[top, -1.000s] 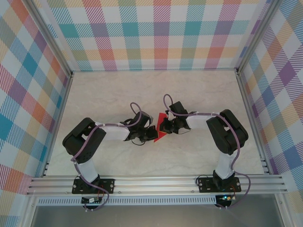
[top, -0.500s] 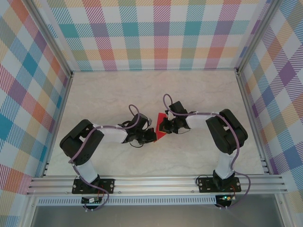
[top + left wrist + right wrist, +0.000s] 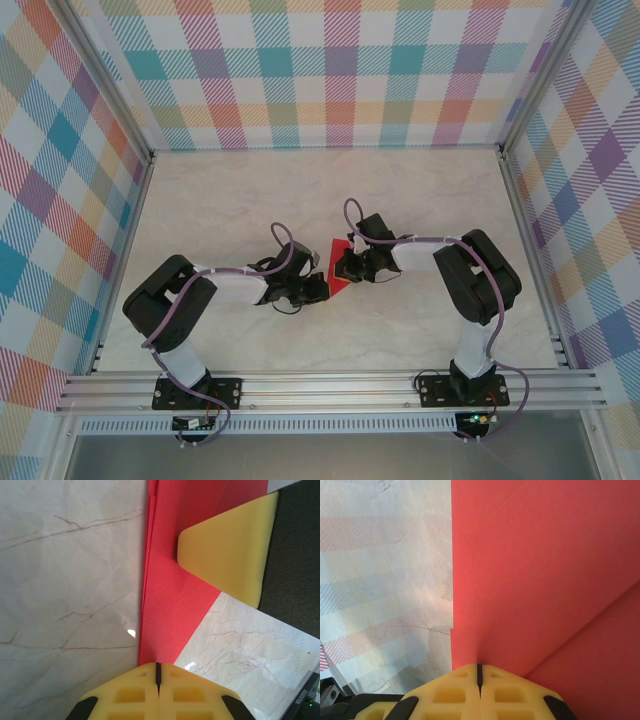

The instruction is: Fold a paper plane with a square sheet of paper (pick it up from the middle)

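Note:
The square sheet of paper is bright red, folded, and lies flat on the marble table between the two arms. In the left wrist view the paper narrows down to my left gripper, whose jaws are shut with the tips resting on its pointed end. One yellow finger of the right gripper presses on the paper further up. My right gripper is shut too, tips down on the paper beside a diagonal fold. From above, the left gripper and right gripper meet over the sheet.
The pale marble table stretches round the paper on all sides. Checked walls close in the back and both sides. An aluminium rail carrying the arm bases runs along the near edge.
My left gripper has slid a little along the paper toward the near side, its arm drawing back and bending outward at the elbow. The right arm and the paper have stayed put.

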